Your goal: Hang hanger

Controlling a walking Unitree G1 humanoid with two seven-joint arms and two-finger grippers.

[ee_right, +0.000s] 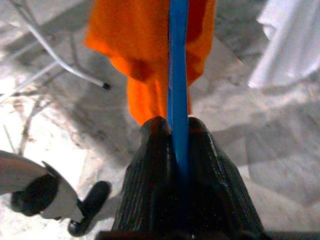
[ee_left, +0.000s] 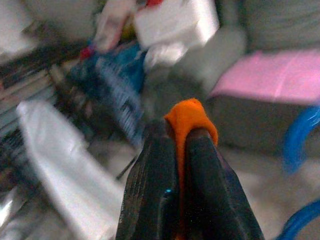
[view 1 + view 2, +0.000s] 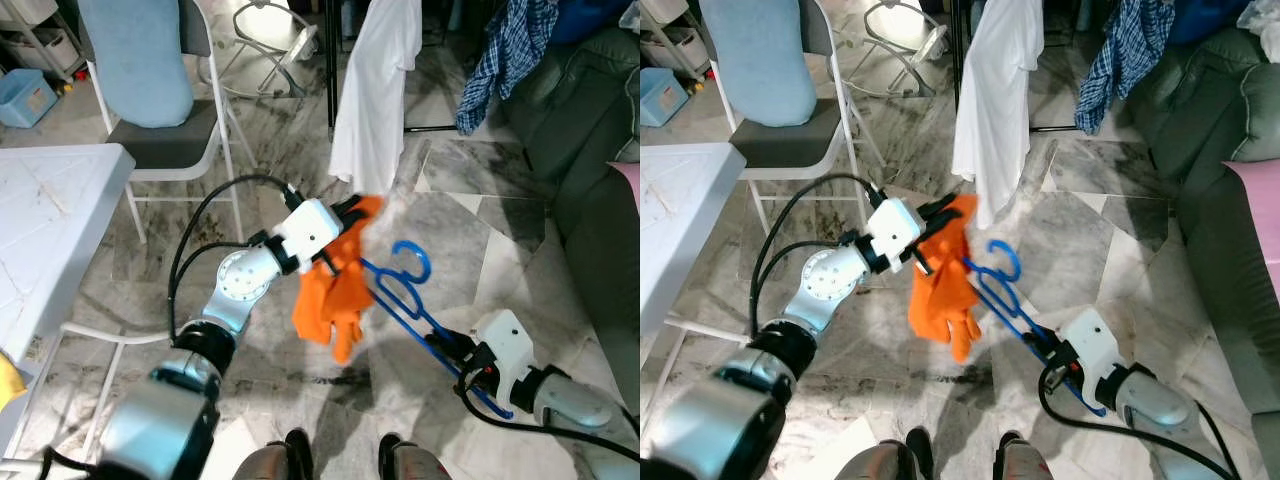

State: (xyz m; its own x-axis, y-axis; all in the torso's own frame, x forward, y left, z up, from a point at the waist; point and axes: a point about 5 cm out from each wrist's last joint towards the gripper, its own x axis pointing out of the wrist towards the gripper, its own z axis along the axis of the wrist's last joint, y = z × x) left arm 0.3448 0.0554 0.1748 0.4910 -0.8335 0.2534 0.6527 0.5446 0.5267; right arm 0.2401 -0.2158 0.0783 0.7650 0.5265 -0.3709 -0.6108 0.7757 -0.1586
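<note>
A blue plastic hanger (image 3: 405, 292) is held out low over the marble floor, its hook curling upward. My right gripper (image 3: 458, 352) is shut on the hanger's lower bar; the right wrist view shows the blue bar (image 1: 178, 85) pinched between the black fingers (image 1: 150, 175). An orange garment (image 3: 335, 285) droops beside the hanger's other end. My left gripper (image 3: 352, 215) is shut on the top of that orange cloth (image 2: 186, 120), whose fold pokes out between the fingers (image 2: 155, 185).
A clothes rack behind carries a white shirt (image 3: 378, 90) and a blue plaid shirt (image 3: 505, 55). A folding chair (image 3: 160, 110) with a light blue cover stands at the left, beside a white table (image 3: 50, 215). A grey sofa (image 3: 590, 170) runs along the right.
</note>
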